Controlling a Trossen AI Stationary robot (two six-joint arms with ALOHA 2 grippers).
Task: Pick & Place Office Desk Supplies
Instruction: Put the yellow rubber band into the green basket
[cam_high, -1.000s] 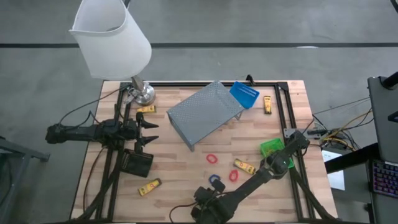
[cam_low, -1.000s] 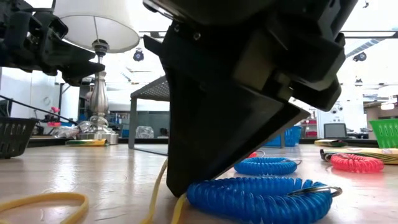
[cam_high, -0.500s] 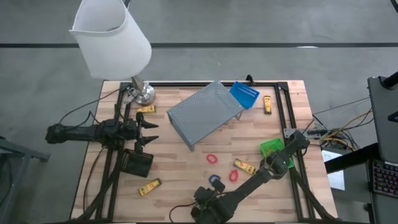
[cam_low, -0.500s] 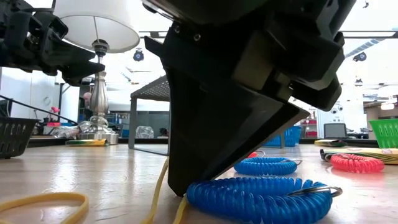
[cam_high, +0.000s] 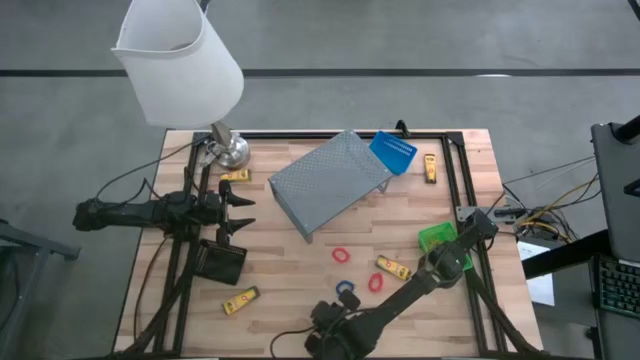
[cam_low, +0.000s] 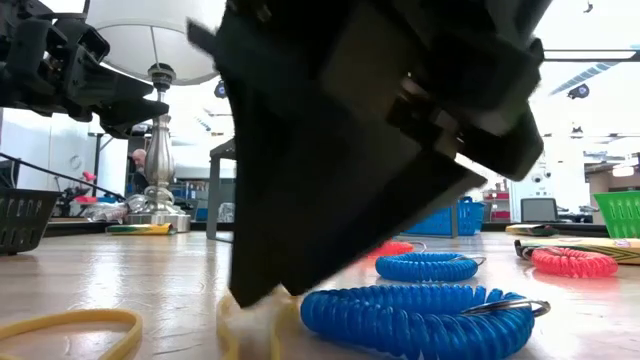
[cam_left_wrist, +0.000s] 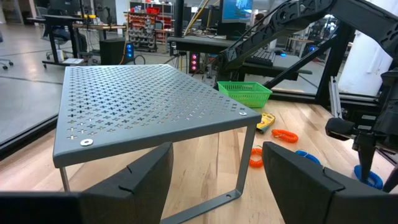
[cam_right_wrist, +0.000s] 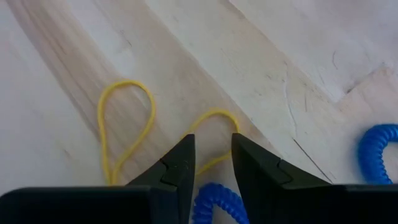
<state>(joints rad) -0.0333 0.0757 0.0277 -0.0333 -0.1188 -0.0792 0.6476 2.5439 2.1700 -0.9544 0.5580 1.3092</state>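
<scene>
Blue coiled loop (cam_low: 420, 318) flat on wood, red loop (cam_high: 342, 255) apart, green bin (cam_high: 436, 238) upright

High view straight down over table (cam_high: 300, 250); low view level, close; both share blue coil (cam_low: 420, 318).

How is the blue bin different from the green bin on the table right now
Colour first: the blue bin is blue, the green bin bright green. The blue bin sits at the table's far edge, touching the grey perforated stand, while the green bin sits near the right edge beside the right arm. The blue bin looks tipped against the stand; the green bin sits flat. Both are small square mesh baskets.
</scene>
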